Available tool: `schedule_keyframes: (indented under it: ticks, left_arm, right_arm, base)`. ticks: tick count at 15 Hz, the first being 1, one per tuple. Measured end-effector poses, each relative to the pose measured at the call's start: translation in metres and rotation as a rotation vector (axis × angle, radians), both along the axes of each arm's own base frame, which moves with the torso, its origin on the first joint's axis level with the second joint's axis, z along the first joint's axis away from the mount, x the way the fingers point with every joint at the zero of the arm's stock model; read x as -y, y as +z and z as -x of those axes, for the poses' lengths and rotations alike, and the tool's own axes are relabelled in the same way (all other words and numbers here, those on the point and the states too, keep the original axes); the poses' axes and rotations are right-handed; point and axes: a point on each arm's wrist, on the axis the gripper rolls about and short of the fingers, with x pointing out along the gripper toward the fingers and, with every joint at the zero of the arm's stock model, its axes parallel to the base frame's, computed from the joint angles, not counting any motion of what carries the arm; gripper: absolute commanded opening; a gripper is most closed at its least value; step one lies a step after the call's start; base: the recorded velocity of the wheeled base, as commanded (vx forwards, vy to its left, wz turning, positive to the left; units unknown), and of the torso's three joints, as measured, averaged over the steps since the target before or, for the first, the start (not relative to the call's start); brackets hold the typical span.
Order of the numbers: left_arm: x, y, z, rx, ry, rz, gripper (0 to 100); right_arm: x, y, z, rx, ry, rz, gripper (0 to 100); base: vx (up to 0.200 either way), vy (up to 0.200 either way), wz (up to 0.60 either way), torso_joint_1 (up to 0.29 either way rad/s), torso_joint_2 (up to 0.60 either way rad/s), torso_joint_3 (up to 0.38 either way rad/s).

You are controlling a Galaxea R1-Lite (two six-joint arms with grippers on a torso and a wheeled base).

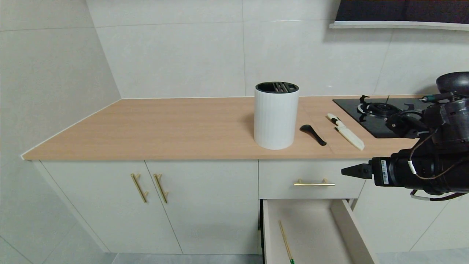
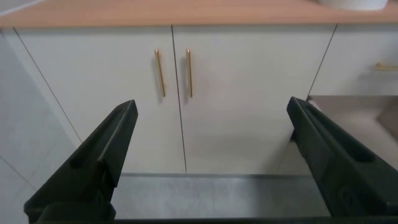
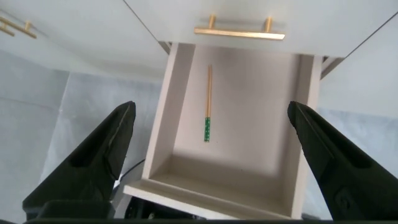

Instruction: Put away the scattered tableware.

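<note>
A black spoon (image 1: 312, 134) and a white-bladed knife (image 1: 346, 132) lie on the wooden counter (image 1: 165, 124), just right of a white cylindrical holder (image 1: 275, 115) with a slotted black top. Below the counter, an open drawer (image 1: 339, 220) holds a pair of chopsticks (image 1: 285, 242) with green ends. My right gripper (image 1: 353, 171) hovers in front of the upper drawer front, above the open drawer (image 3: 158, 137), open and empty, with the chopsticks (image 3: 208, 102) below it. My left gripper (image 2: 211, 104) is open and empty, low in front of the cabinet doors.
A black gas hob (image 1: 377, 112) sits at the counter's right end, with a dark pan (image 1: 452, 82) beyond it. Two cabinet doors with gold handles (image 2: 160, 73) stand shut left of the drawers. A tiled wall backs the counter.
</note>
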Motion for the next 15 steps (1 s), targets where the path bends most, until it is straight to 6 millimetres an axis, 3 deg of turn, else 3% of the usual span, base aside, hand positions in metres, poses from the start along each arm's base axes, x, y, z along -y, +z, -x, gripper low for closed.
schedule_keyframes:
  ticks: [4, 6, 9, 12, 15]
  left_arm:
    - [0.0, 0.0, 0.0, 0.0, 0.0, 0.0, 100]
    - [0.0, 0.0, 0.0, 0.0, 0.0, 0.0, 100]
    - [0.0, 0.0, 0.0, 0.0, 0.0, 0.0, 100]
    - [0.0, 0.0, 0.0, 0.0, 0.0, 0.0, 100]
    - [0.0, 0.0, 0.0, 0.0, 0.0, 0.0, 100]
  right_arm:
    - [0.0, 0.001, -0.001, 0.027, 0.029, 0.044, 100]
    - [-0.002, 0.006, -0.014, 0.127, 0.038, 0.045, 100]
    - [-0.006, 0.001, -0.056, 0.259, 0.042, 0.075, 100]
    - [-0.008, -0.01, -0.11, 0.306, 0.045, 0.119, 100]
    - [-0.009, -0.028, -0.15, 0.321, 0.04, 0.152, 100]
  base:
    - [0.0, 0.0, 0.0, 0.127, -0.28, -0.157]
    - [0.0, 0.0, 0.0, 0.016, -0.03, -0.018]
    - [0.0, 0.0, 0.0, 0.0, 0.0, 0.0]
    - [0.0, 0.0, 0.0, 0.0, 0.0, 0.0]
    - [0.0, 0.0, 0.0, 0.0, 0.0, 0.0]
